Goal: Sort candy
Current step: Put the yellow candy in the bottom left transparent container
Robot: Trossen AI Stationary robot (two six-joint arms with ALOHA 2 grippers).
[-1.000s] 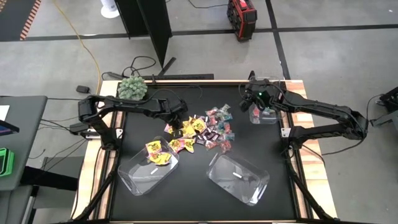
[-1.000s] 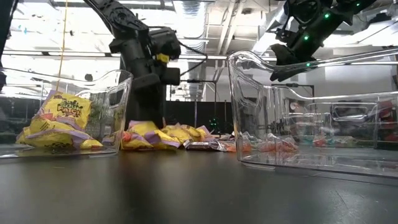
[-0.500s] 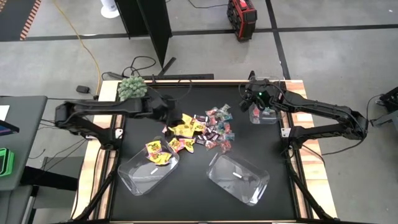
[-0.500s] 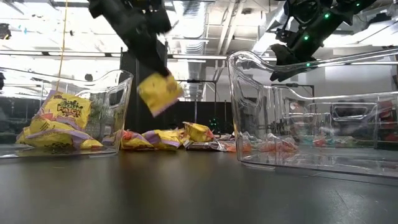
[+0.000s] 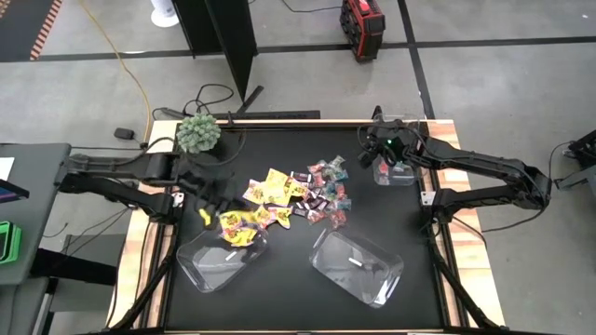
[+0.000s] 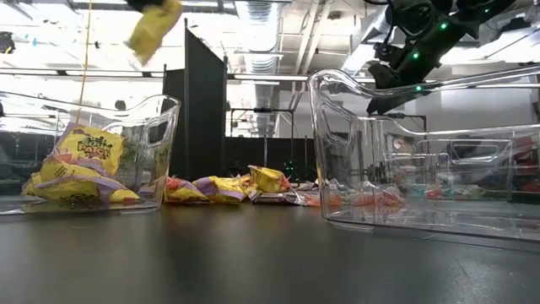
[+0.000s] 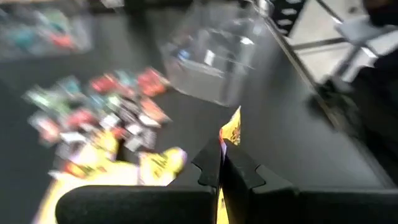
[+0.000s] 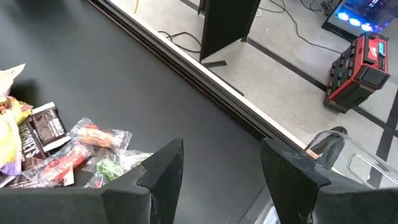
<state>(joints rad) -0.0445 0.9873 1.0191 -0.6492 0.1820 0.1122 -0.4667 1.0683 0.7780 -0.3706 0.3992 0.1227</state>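
The left gripper [image 5: 207, 212], pinched shut on a yellow candy packet [image 7: 231, 127], hangs at nine o'clock of the candy pile [image 5: 303, 191], just above the near-left clear bin [image 5: 222, 261] of yellow packets. The right gripper [image 5: 380, 160], jaws wide and empty, hovers over the small bin [image 5: 399, 174] at three o'clock.

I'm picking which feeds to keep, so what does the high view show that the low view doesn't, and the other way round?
Only the high view shows the fuzzy green plant, the left claw beside the left bin, and the dark mini bars in the pile. Only the low view shows the room behind and the print on the binned yellow packets. Both share the carried yellow packet, the two near bins, the loose candy pile and the right claw above the far bin.
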